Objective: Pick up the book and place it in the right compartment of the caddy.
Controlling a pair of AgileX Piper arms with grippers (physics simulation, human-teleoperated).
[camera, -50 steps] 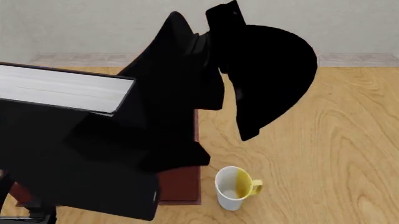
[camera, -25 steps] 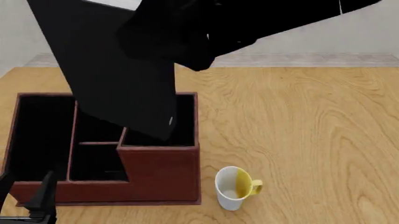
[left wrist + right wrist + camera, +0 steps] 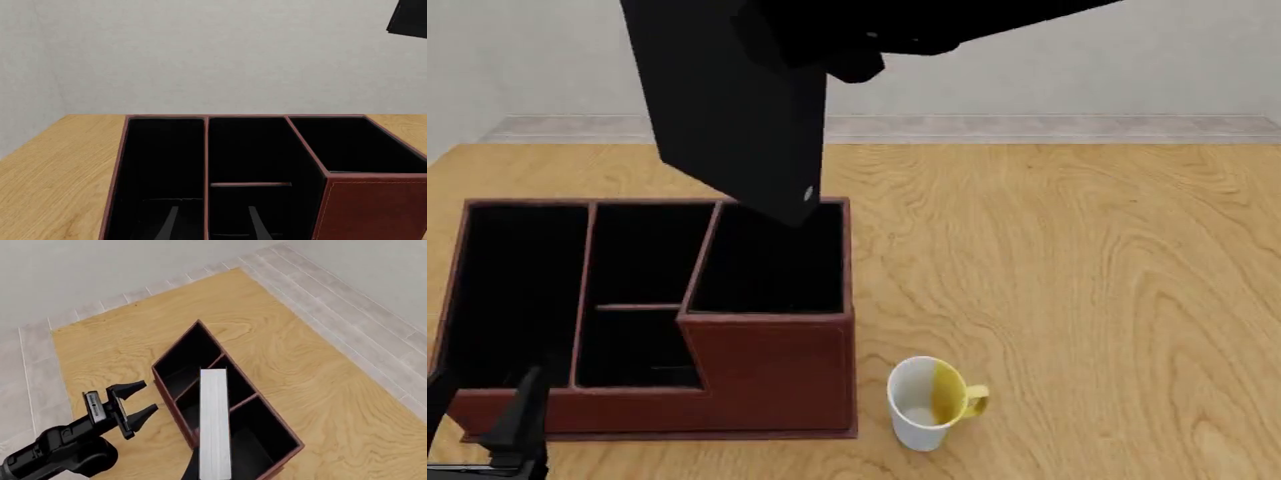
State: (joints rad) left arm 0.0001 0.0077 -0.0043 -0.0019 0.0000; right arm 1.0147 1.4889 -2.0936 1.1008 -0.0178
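Observation:
The book (image 3: 727, 100), black with white page edges (image 3: 215, 425), hangs tilted in the air, held from above by my right gripper (image 3: 834, 50), which is shut on it. Its lowest corner is over the back edge of the right compartment (image 3: 767, 265) of the reddish-brown caddy (image 3: 774, 370). The compartment is black inside and holds nothing; it also shows in the right wrist view (image 3: 257, 432). My left gripper (image 3: 481, 425) is open and empty, low at the caddy's front left corner, and its fingers (image 3: 170, 225) point at the caddy's front wall.
A white mug (image 3: 924, 405) with a yellow inside and handle stands on the wooden table (image 3: 1068, 280) just right of the caddy's front right corner. The caddy's long narrow section (image 3: 514, 280) and two small middle sections (image 3: 641, 260) are to the left.
The book has swung up from low on the left and has shifted right, so its lower corner now hangs over the right compartment. The left gripper has stayed still.

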